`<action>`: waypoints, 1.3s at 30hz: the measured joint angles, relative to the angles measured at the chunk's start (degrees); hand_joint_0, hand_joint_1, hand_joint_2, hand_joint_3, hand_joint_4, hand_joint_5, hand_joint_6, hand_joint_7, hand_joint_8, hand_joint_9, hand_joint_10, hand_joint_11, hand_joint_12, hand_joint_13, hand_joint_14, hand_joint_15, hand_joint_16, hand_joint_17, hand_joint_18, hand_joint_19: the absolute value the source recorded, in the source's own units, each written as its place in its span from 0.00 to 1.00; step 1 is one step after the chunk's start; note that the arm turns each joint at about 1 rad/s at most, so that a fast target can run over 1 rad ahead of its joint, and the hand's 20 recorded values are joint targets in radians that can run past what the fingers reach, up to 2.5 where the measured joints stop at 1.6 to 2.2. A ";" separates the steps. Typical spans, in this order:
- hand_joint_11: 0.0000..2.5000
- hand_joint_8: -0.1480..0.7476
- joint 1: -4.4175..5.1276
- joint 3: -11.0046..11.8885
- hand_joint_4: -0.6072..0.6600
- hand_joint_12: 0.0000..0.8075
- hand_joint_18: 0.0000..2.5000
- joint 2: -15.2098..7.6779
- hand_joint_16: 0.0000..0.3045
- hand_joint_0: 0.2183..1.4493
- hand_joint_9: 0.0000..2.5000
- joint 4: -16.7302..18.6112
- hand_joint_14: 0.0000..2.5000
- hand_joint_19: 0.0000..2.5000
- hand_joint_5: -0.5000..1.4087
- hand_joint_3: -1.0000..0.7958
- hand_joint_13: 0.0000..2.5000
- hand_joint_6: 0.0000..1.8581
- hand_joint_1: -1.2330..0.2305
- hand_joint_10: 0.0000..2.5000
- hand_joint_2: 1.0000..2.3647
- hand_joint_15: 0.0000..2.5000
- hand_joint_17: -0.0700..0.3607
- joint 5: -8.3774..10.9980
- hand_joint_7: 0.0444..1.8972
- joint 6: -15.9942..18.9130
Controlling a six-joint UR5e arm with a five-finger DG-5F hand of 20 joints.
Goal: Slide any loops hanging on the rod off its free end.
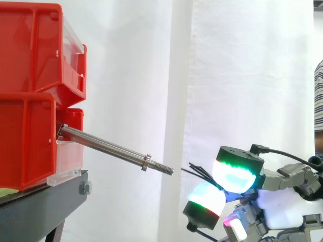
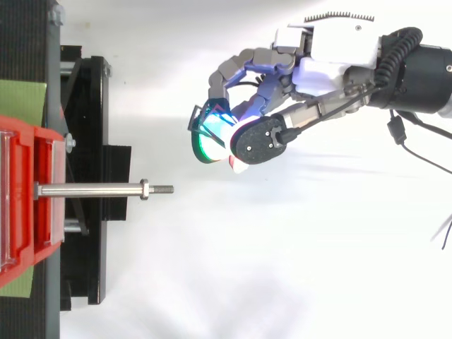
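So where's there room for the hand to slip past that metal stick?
Open room lies between the rod's threaded tip and the hand, and on both sides of the bare rod. It is crowded where the rod meets the red bins, and between the fingertips pinching black loops.

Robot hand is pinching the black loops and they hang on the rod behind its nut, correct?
No. The robot hand does pinch the black loops, but they are clear of the rod, beyond its free end; the side view shows the rod bare.
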 measured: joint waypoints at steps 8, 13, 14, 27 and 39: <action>0.17 0.42 -0.21 -0.02 0.41 0.37 0.28 0.04 0.13 0.37 0.43 -0.01 0.00 0.14 0.19 0.28 0.28 0.49 0.30 0.01 0.00 0.06 0.37 -0.23 0.49 0.00; 0.17 0.41 -0.24 -0.01 0.33 0.37 0.29 0.07 0.13 0.40 0.42 -0.01 0.00 0.13 0.19 0.28 0.28 0.49 0.26 0.01 0.00 0.05 0.36 -0.22 0.51 0.03; 0.17 0.41 -0.25 -0.01 0.33 0.37 0.29 0.08 0.13 0.40 0.42 -0.01 0.00 0.13 0.19 0.28 0.28 0.49 0.26 0.01 0.00 0.05 0.37 -0.22 0.51 0.05; 0.17 0.39 -0.23 1.16 0.33 0.37 0.30 0.09 0.13 0.42 0.42 -1.20 0.00 0.13 0.19 0.28 0.28 0.50 0.23 0.01 0.00 0.05 0.36 0.05 0.49 -0.01; 0.16 0.43 -0.03 1.22 0.46 0.38 0.29 0.08 0.13 0.31 0.43 -1.42 0.00 0.14 0.19 0.28 0.28 0.49 0.37 0.01 0.00 0.06 0.37 0.14 0.48 -0.12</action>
